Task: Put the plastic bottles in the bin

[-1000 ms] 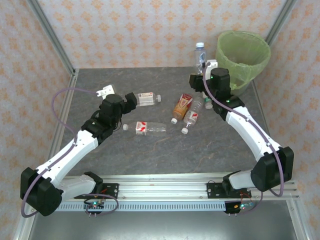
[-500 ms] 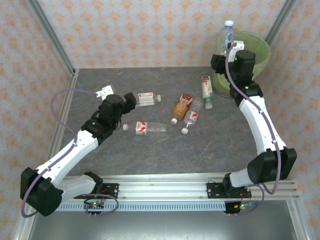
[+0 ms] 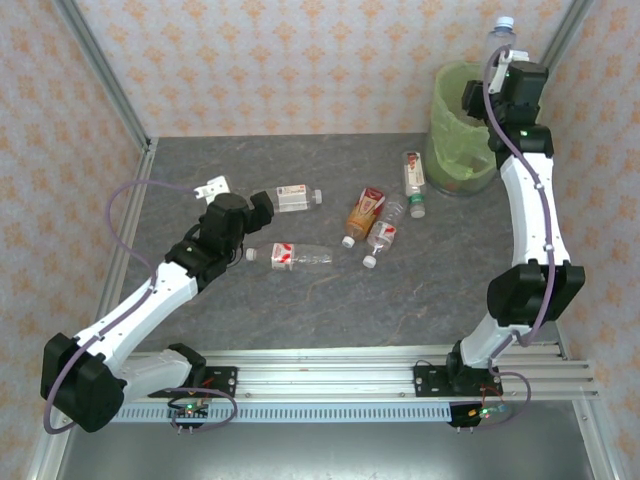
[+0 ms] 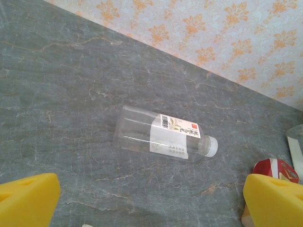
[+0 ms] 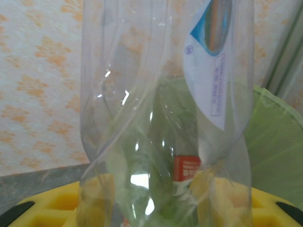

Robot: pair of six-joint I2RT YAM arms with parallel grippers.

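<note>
Cream wallpaper with orange floral motifs on the walls, and a grey marbled stone-look bench (image 3: 300,310). The round wastebasket lined with a translucent light-green bag (image 3: 452,168) stands at the far right corner. The right fingers (image 5: 52,204) are yellow and pinch a clear crumpled plastic bottle with a white cap (image 3: 501,33). It is held upright, cap up, raised at the bin's far right rim. In the wrist view its walls are creased and see-through, and it has a white label with a blue-and-orange triangle; the print is too small to read. The left fingers (image 4: 28,198) are spread wide, well above the bench, either side of a clear uncrushed bottle with a white cap (image 4: 163,137). It lies on its side near the left-centre, not touched. Its white label has a barcode, a small red square and a greenish picture; the text is not legible. Four more bottles lie flat on the bench. There is a clear one with a red-and-white label (image 3: 290,256) just in front of the left arm. Mid-bench there is a pair: an orange/brown-labelled one (image 3: 363,215) and a red-and-white-labelled one (image 3: 383,237). A green-capped one (image 3: 413,182) lies just beside the bin's base.
</note>
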